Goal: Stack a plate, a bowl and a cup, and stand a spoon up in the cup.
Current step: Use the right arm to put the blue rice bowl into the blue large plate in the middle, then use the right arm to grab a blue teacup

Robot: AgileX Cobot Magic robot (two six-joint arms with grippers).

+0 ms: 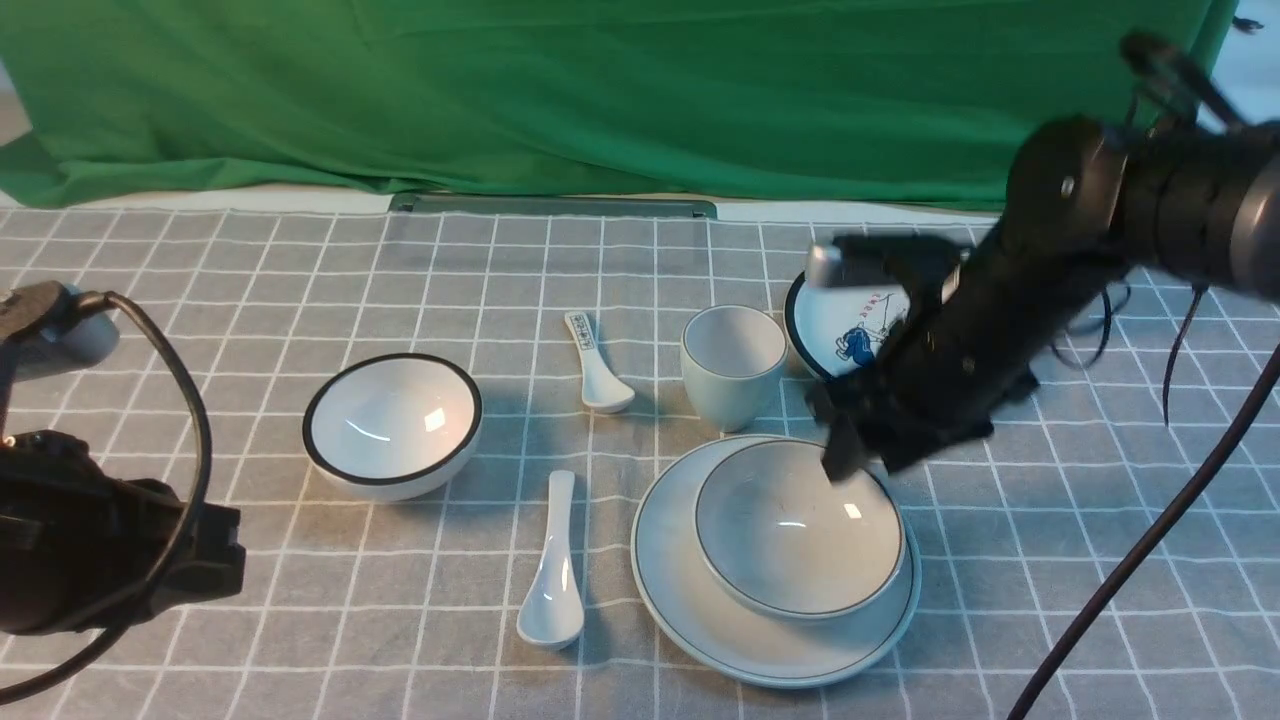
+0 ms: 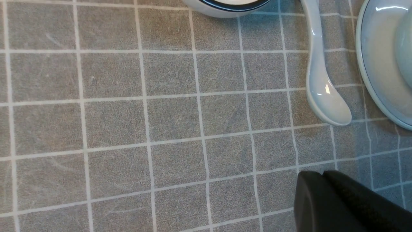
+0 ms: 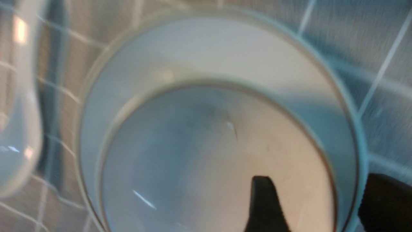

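The pale plate [image 1: 680, 590] lies at the front right of the table, and the shallow bowl [image 1: 790, 530] rests in it. My right gripper [image 1: 865, 465] is open over the bowl's far right rim. In the right wrist view one finger hangs inside the bowl [image 3: 193, 154] and the other outside its rim, with a wide gap on both sides. The plain cup [image 1: 733, 365] stands upright just behind the plate. The large white spoon [image 1: 552, 580] lies flat to the left of the plate. My left gripper [image 2: 322, 175] is shut and empty, raised at the table's left.
A black-rimmed white bowl [image 1: 392, 425] sits left of centre. A small spoon with a printed handle [image 1: 598, 365] lies left of the cup. A cartoon plate [image 1: 850, 325] lies behind my right arm. A green cloth [image 1: 600, 90] hangs at the back.
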